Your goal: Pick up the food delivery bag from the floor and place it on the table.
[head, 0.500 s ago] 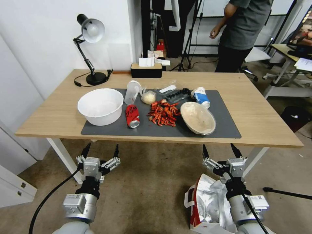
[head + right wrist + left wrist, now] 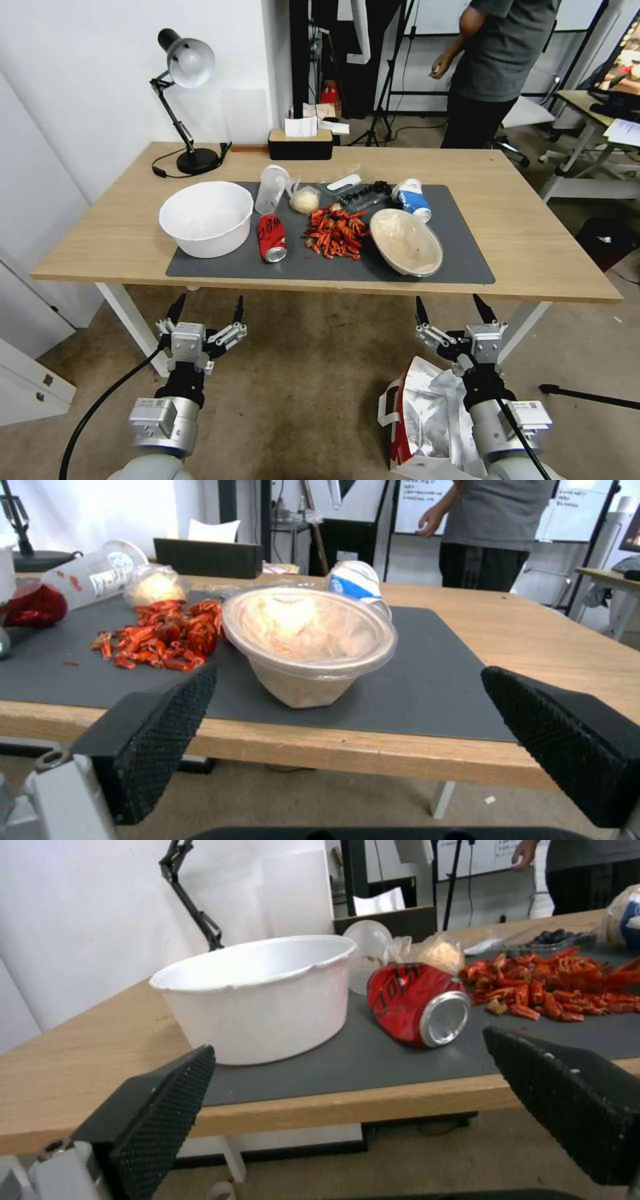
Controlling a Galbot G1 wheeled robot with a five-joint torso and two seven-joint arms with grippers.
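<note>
the bag (image 2: 427, 413) sits on the floor (image 2: 313, 373) below the table (image 2: 527, 227), foil mouth open, its lower part cut off and its right side hidden by the right arm. right gripper (image 2: 451, 311) hovers above it, fingers spread, empty. left gripper (image 2: 207, 309) likewise spread, well apart.

From the head camera you look forward and down over the whole bench (image 2: 533, 240), standing back from its near edge. Your left wrist camera sits low and close to that edge, facing the white bowl (image 2: 257, 997) and red can (image 2: 417, 1002). Your right wrist camera sits equally low, facing the lidded bowl (image 2: 308, 640). Both wrist views share the red crayfish pile (image 2: 560, 985).
</note>
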